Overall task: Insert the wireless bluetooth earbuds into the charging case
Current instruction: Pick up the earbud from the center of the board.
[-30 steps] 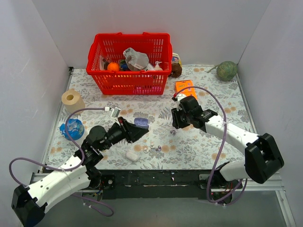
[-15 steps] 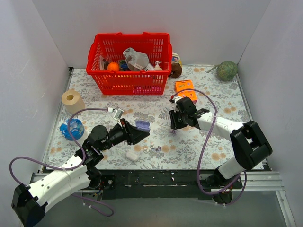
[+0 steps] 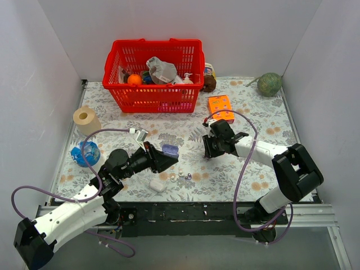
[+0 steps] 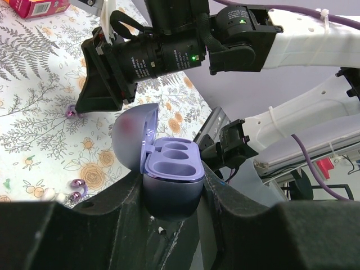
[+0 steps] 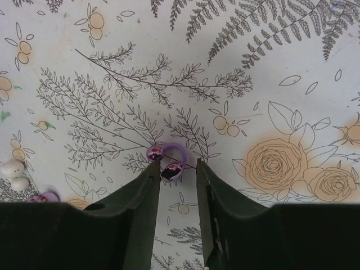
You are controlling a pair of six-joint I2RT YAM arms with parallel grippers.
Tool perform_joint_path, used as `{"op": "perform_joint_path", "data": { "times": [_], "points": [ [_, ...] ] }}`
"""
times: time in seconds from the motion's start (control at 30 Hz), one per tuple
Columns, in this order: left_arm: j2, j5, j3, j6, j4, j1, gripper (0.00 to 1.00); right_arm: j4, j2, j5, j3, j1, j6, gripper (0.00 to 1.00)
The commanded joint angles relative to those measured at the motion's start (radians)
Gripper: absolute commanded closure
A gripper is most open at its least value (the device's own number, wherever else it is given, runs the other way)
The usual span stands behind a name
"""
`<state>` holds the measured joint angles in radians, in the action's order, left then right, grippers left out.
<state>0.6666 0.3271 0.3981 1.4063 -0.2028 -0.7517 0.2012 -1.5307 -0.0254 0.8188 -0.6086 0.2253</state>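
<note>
My left gripper [image 3: 165,158] is shut on the charging case [image 3: 169,149], a lavender clamshell held above the mat with its lid open. The left wrist view shows the case [image 4: 170,169] between the fingers with two empty purple sockets facing up. My right gripper [image 3: 207,153] is down at the mat, right of the case. In the right wrist view it [image 5: 176,165] is open, with one glossy purple earbud [image 5: 172,170] lying on the mat between the fingertips, close to the left one. The second earbud [image 3: 189,176] lies on the mat nearer the front edge and also shows in the right wrist view [image 5: 45,197].
A white oval lump [image 3: 157,185] lies near the front edge, and a tiny white piece [image 3: 180,175] beside the second earbud. A red basket [image 3: 153,76] of items stands at the back, an orange box [image 3: 220,106] behind the right gripper, a paper roll [image 3: 86,118] and blue object [image 3: 85,153] at left.
My right gripper has come down to the mat and now straddles the earbud, its arm folded lower. My left gripper has barely moved the open case.
</note>
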Motion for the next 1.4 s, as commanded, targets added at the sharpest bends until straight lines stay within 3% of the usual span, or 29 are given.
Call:
{"op": "perform_joint_path", "data": {
  "times": [0.0,0.57,0.9,1.03,1.23,1.27,1.37],
  "points": [
    [-0.01,0.015,-0.016,-0.006,-0.007,0.002,0.98,-0.025,0.014,0.008,-0.021,0.001,0.005,0.61],
    [0.022,0.03,-0.01,-0.001,-0.021,0.002,0.98,-0.054,0.067,-0.011,-0.058,-0.002,0.022,0.62],
    [-0.002,0.026,-0.024,0.006,-0.02,0.002,0.98,0.004,-0.034,-0.01,0.008,-0.002,0.032,0.67],
    [-0.016,0.024,-0.036,0.01,-0.01,0.002,0.98,-0.008,-0.039,-0.021,-0.007,-0.002,0.051,0.73],
    [-0.032,0.027,-0.045,0.016,-0.01,0.002,0.99,-0.02,-0.049,-0.038,-0.006,-0.002,0.094,0.89],
    [-0.035,0.024,-0.048,0.016,-0.01,0.002,0.99,-0.023,-0.031,-0.036,-0.007,-0.003,0.101,0.96],
    [-0.041,0.007,-0.058,0.014,-0.02,0.002,1.0,-0.019,0.048,-0.025,0.005,-0.008,0.14,0.99]
  ]
}}
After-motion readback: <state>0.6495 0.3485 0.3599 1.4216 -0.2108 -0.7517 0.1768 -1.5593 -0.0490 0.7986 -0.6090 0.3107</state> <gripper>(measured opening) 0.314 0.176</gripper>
